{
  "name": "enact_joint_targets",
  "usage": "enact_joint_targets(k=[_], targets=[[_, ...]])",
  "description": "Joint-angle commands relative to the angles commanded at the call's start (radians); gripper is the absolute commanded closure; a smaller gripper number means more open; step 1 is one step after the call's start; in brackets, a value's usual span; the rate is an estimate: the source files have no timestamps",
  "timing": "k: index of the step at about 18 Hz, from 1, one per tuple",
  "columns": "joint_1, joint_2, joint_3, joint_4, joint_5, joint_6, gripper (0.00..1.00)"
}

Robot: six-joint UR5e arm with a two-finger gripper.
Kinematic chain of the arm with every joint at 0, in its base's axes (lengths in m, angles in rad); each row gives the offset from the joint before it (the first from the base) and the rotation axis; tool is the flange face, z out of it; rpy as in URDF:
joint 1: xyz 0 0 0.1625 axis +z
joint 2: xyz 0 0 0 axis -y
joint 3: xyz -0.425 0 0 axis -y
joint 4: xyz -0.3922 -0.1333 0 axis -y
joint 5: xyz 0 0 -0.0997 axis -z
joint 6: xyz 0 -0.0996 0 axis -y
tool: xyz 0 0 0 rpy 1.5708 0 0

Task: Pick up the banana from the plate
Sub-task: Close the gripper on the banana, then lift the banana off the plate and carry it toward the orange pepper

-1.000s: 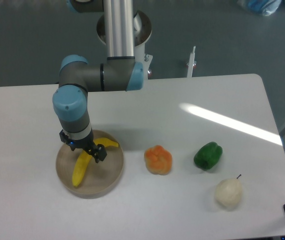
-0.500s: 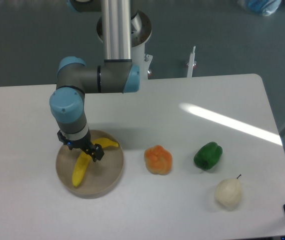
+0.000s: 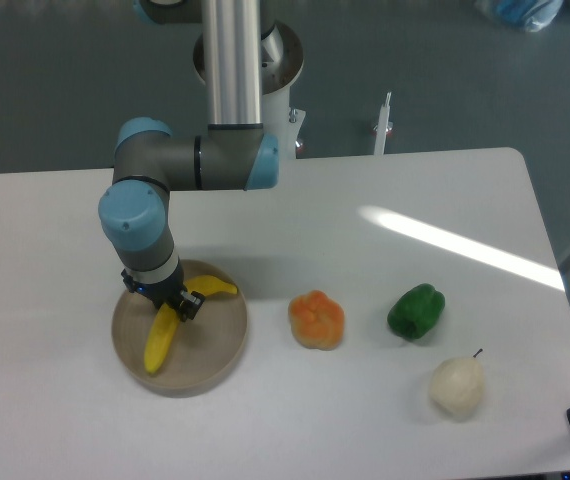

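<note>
Here, at the left of the white bench (image 3: 385, 200), the plate (image 3: 215, 345) is seen, with the banana (image 3: 162, 338) lying on it, curved from about seven o'clock up to about two o'clock on the disc. The gripper (image 3: 168, 304) is lowered over the bend of the banana, near the plate's twelve o'clock; the jaws are set around the fruit, but whether they are clamped on it cannot be told. To the right, at three o'clock from the plate, an orange-and-yellow fruit (image 3: 316, 319) is placed, then a green pepper (image 3: 416, 311), and, at about five o'clock from the pepper, a pale pear (image 3: 457, 386).
</note>
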Motion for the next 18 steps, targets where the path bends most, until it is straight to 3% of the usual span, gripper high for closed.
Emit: enact_joint_targets(k=[3, 7, 13, 15, 18], targets=[[0.000, 0.002, 0.000, 0.000, 0.000, 0.000, 0.66], [0.003, 0.009, 0.008, -0.003, 0.002, 0.000, 0.68], [0.057, 0.090, 0.032, -0.028, 0.011, 0.076, 0.71], [0.110, 0.124, 0.043, -0.055, 0.017, 0.159, 0.71], [0.221, 0.179, 0.067, -0.170, 0.023, 0.273, 0.71]])
